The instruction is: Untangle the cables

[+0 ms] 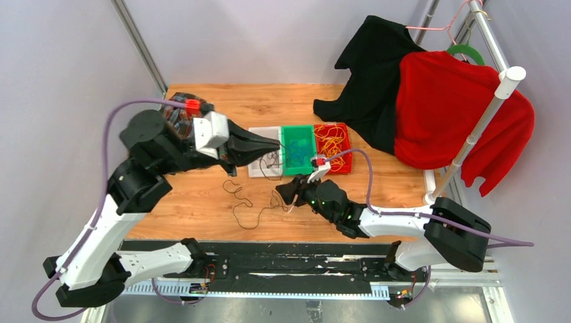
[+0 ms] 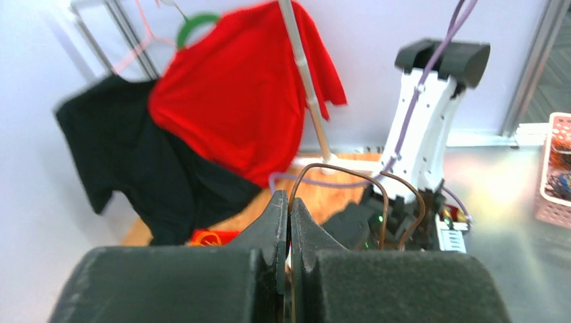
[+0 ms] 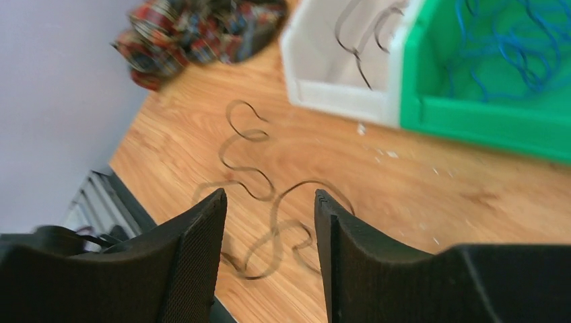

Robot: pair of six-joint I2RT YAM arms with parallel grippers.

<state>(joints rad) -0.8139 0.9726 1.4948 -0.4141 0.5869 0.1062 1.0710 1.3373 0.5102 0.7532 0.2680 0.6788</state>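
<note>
Right jaws (image 3: pixel 269 202) half open and empty, low over the dark cable (image 3: pixel 246 178) on the bench (image 3: pixel 431 202), near side of the white bin (image 3: pixel 337 101). Pinch one run only. Left jaws (image 2: pixel 288 202) clamped on a cable strand (image 2: pixel 350 171) above that bin; I'd pull apart slowly.

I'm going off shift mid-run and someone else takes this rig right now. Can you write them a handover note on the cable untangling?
The left gripper is shut on a thin dark wire cable, raised above the white plastic bin.
The right gripper is open and empty, low over a loose dark wire cable curling on the wooden table. I cannot tell whether it is the same cable.
Done: the yellow wire cables lie in the red plastic bin, the blue wire cables in the green plastic bin, and some dark wire in the white bin.
Left: the dark cable on the table, which probably goes in the white bin.
</note>
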